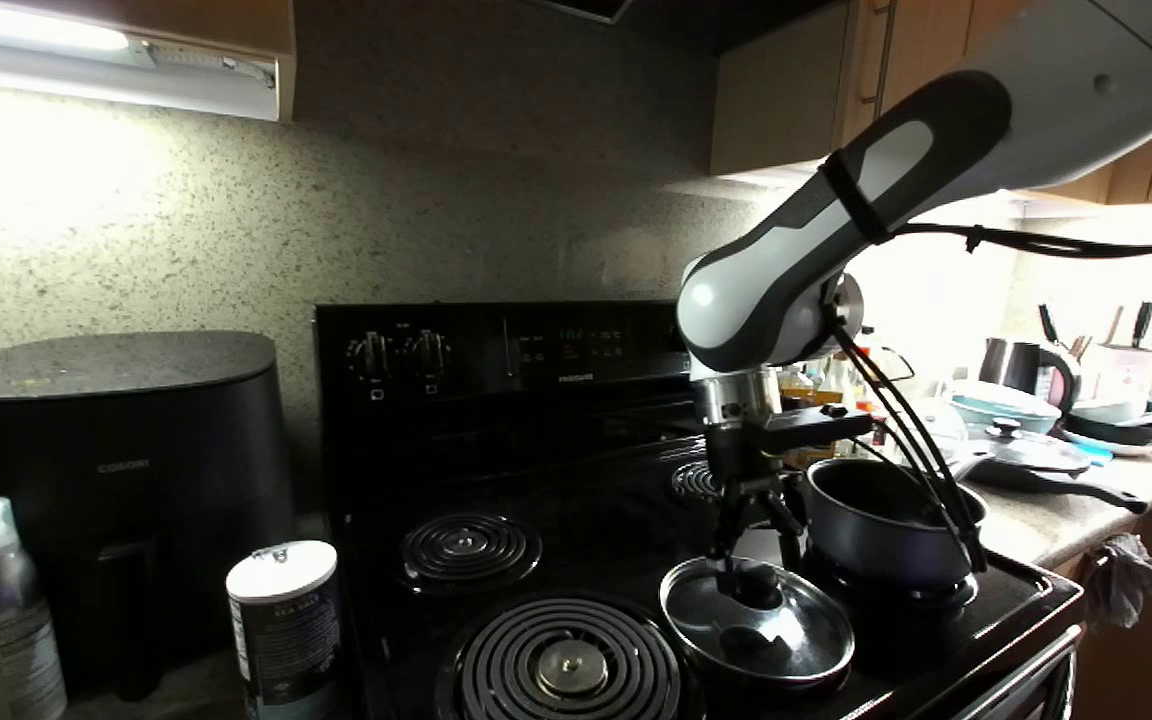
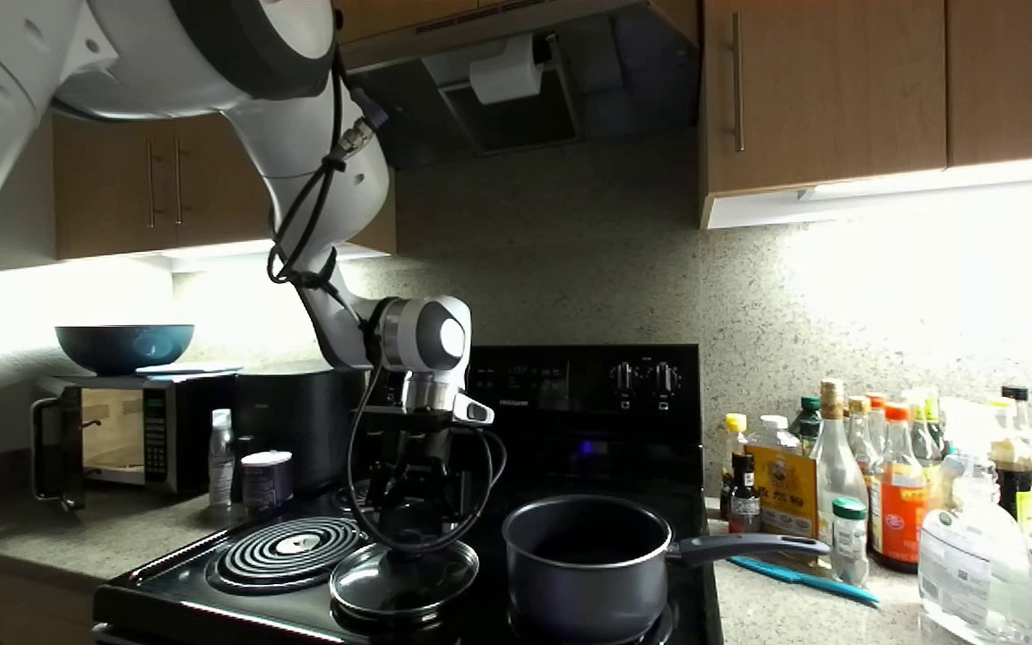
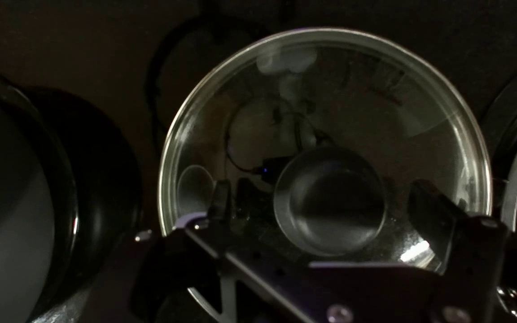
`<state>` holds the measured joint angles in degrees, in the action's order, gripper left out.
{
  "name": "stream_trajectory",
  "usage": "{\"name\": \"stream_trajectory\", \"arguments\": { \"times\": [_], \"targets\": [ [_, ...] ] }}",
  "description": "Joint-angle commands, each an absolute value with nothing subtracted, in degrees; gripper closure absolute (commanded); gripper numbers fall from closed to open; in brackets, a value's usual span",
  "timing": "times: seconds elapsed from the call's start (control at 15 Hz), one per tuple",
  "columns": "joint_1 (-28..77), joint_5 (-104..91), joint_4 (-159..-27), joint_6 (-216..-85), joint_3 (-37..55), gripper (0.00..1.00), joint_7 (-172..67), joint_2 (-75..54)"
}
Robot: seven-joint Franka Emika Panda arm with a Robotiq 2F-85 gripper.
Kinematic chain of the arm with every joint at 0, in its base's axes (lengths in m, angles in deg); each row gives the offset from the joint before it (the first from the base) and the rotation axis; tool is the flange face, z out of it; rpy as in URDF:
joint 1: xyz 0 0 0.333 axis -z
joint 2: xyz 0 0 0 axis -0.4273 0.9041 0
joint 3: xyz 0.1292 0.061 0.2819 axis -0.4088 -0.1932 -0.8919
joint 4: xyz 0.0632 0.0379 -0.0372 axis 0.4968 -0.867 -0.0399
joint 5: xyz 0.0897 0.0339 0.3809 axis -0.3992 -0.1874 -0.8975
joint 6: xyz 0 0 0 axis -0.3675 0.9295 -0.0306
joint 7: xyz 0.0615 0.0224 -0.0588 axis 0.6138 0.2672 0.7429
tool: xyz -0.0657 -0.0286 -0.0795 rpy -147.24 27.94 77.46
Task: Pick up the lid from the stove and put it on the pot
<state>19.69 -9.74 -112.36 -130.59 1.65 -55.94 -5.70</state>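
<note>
The lid (image 1: 774, 625) lay flat on the black stove (image 1: 576, 562), directly beneath the gripper (image 3: 323, 199). Its 2 fingers (image 3: 431, 206) stood spread wide, 1 on each side of the lid's dark knob (image 3: 330, 202), and in the wrist view I could make out a gap between the knob and each of them. Whether the tips brushed the glass I couldn't tell. Around the knob the see-through glass was full of reflections, ringed by a shiny metal rim.

Just beside the lid sat the dark grey pot (image 2: 588, 582) on its burner, its inside in plain sight and its long handle (image 2: 749, 546) pointing away from the lid. On the lid's opposite side was a bare coil burner (image 1: 573, 670), and 2 more coils (image 1: 466, 545) showed farther back. Behind everything rose the control panel (image 1: 576, 345).

The arm (image 1: 786, 250) slanted down over the stove from above. Past the pot, in an exterior view, bottles (image 2: 897, 502) crowded the counter, along with a spray bottle (image 2: 964, 564) and a blue-green utensil (image 2: 807, 580). Across from them, beyond the stove, stood a black countertop cooker (image 1: 116, 450), with a salt canister (image 1: 286, 640) and a spray can (image 1: 6, 610) near it, then a microwave (image 2: 158, 439), its door swung out and a blue bowl (image 2: 126, 348) on top.
</note>
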Motion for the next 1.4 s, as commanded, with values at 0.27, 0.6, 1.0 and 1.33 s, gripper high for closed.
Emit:
{"name": "stream_trajectory", "arguments": {
  "times": [0.27,0.6,1.0,1.33],
  "targets": [
    [19.52,-9.54,-112.43,-130.89,1.78,0.33,-55.85,-5.76],
    [19.36,-9.15,-112.22,-130.87,1.86,0.66,-56.14,-5.71],
    [18.73,-9.00,-114.06,-131.47,1.78,0.77,-57.88,-8.45],
    [17.64,-9.65,-121.06,-133.76,0.29,0.77,-57.47,-17.06]
  ]
}}
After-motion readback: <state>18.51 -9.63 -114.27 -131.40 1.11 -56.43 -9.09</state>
